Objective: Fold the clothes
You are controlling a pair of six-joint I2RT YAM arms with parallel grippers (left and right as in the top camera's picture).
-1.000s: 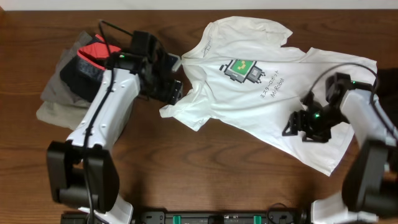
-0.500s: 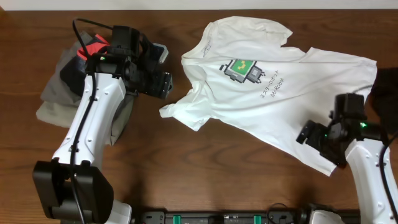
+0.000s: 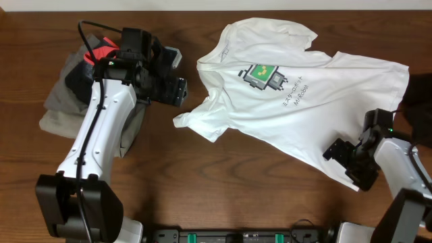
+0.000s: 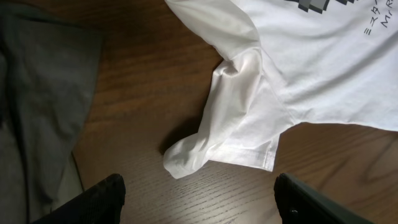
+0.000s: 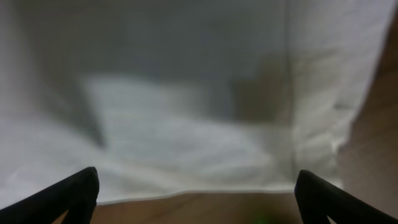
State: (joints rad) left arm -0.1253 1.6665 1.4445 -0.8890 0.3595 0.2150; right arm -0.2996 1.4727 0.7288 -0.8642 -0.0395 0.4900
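Now: one shirt spread out, two grippers loose

One white T-shirt (image 3: 297,101) lies spread on the wooden table (image 3: 236,202), with one green-and-black square print (image 3: 263,75) on its chest. One heap of other clothes (image 3: 64,101) sits behind the left gripper (image 3: 178,92); a grey piece, a dark piece and a red piece show in it, three at least.

Two arms are in view. The left arm reaches up and across the heap, its gripper pointing toward the shirt. Its two fingers stand well apart with nothing between them, and one crumpled sleeve (image 4: 233,124) lies just ahead of them, not touched. The right arm is bent low. The right gripper (image 3: 347,166) hangs over the shirt's bottom corner, its fingers spread wide with the hem (image 5: 205,180) under them, blurred and not pinched.
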